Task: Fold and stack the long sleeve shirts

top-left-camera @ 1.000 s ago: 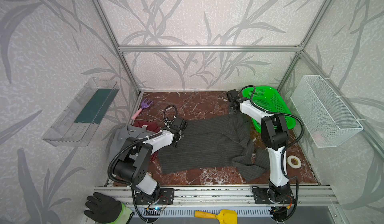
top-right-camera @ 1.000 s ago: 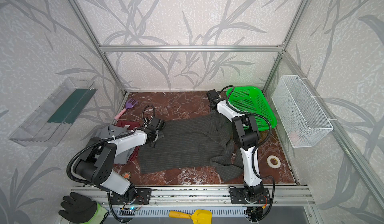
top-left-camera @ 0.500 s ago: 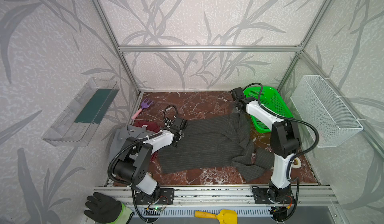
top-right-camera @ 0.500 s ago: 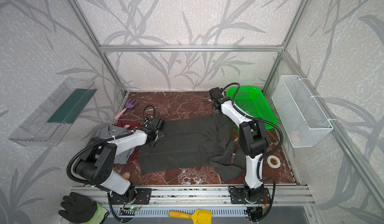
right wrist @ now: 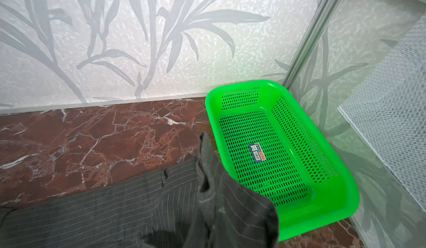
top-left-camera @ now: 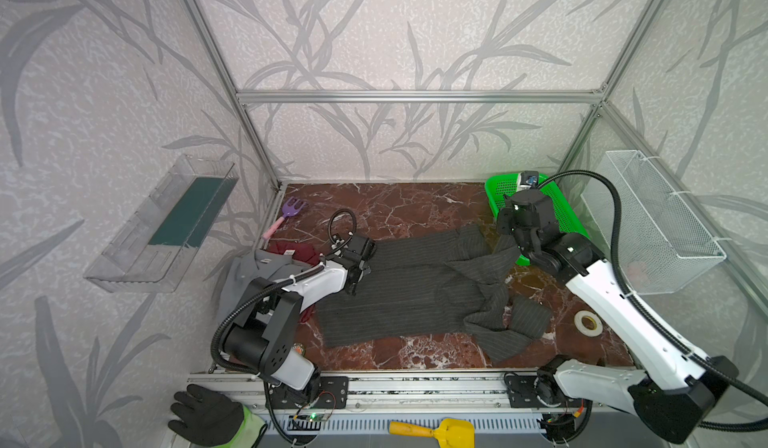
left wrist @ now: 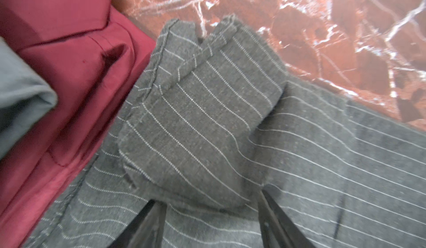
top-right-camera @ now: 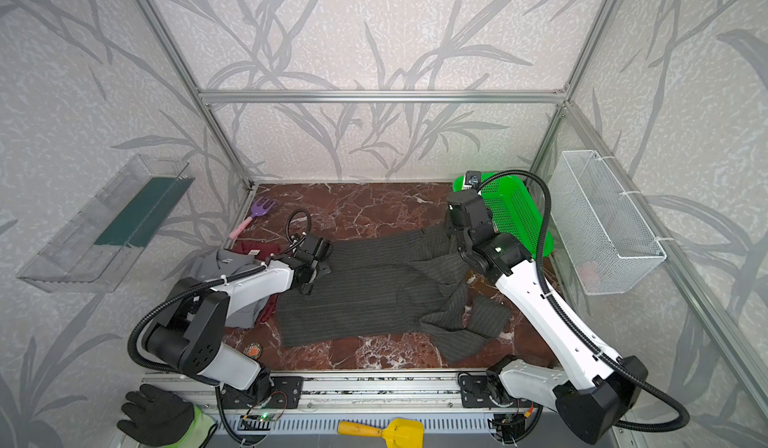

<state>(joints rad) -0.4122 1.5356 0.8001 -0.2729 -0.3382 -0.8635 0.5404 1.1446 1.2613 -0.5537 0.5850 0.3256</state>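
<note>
The dark charcoal pinstriped shirt (top-left-camera: 415,292) (top-right-camera: 365,296) lies spread over the middle of the marble floor, its sleeves bunched at the right. My left gripper (top-left-camera: 357,265) (left wrist: 212,212) stands open, its fingers (left wrist: 149,223) pressed down on the shirt's far left corner just in front of a folded-over flap. My right gripper (top-left-camera: 510,238) (top-right-camera: 457,238) is shut on a fold of the pinstriped fabric (right wrist: 221,200) and holds it lifted beside the green basket; the cloth hides its fingers. A mid-grey shirt (top-left-camera: 245,271) (left wrist: 20,97) and a dark red shirt (top-left-camera: 297,250) (left wrist: 69,74) lie piled at the left.
A green perforated basket (top-left-camera: 557,204) (right wrist: 322,166) sits at the back right, with a white wire basket (top-left-camera: 665,225) on the right wall. A tape roll (top-left-camera: 588,323) lies at the right and a purple fork (top-left-camera: 286,213) at the back left. A black glove (top-left-camera: 208,414) and a yellow shovel (top-left-camera: 436,431) lie beyond the front rail.
My right gripper has closed on the pinstriped shirt's upper right part and raised it toward the green basket, while the right arm swung outward. The left gripper has stayed put.
</note>
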